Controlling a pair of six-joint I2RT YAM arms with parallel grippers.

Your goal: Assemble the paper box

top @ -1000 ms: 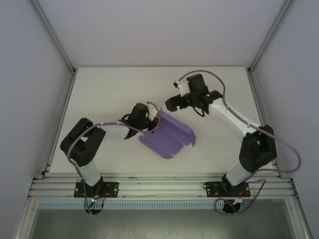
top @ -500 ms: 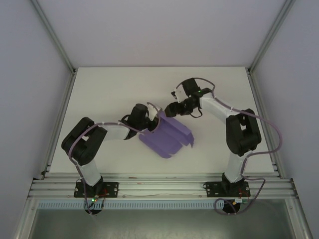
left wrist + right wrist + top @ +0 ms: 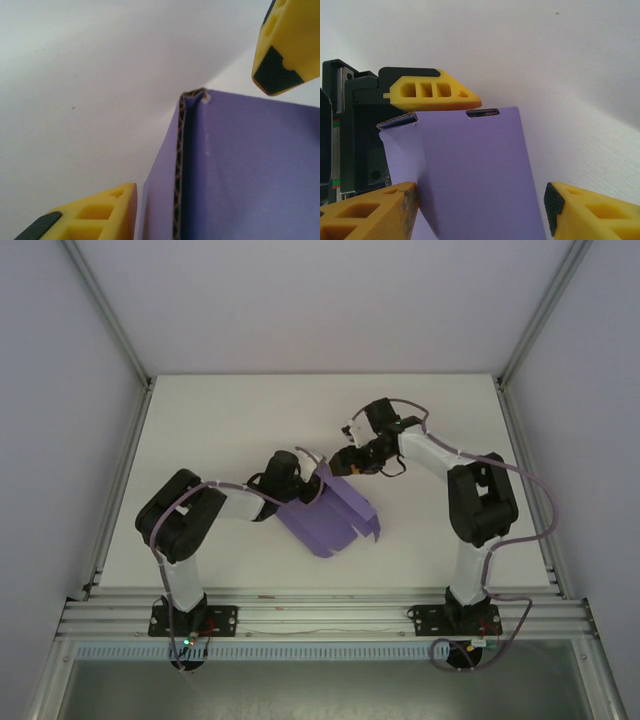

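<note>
The purple paper box [image 3: 327,520] lies partly folded on the white table, mid-table, with one wall raised at its far-left corner. My left gripper [image 3: 316,481] stands open astride that raised wall: in the left wrist view the corrugated folded edge [image 3: 181,165] runs between its two yellow fingers, which are far apart. My right gripper [image 3: 343,464] is open just beyond the same corner. In the right wrist view a purple panel [image 3: 475,170] stands between my right gripper's [image 3: 480,205] fingers, touching neither pad clearly. The left gripper's yellow finger [image 3: 435,95] sits at the panel's top edge.
The white table [image 3: 220,420] has free room to the left and at the back. Aluminium frame rails [image 3: 320,615] run along the near edge and both sides. The right arm's elbow [image 3: 480,505] is folded up to the right of the box.
The right arm folded in and brought its gripper left and down to the box's far corner. The box shifted slightly left. The left gripper stayed at the raised wall.
</note>
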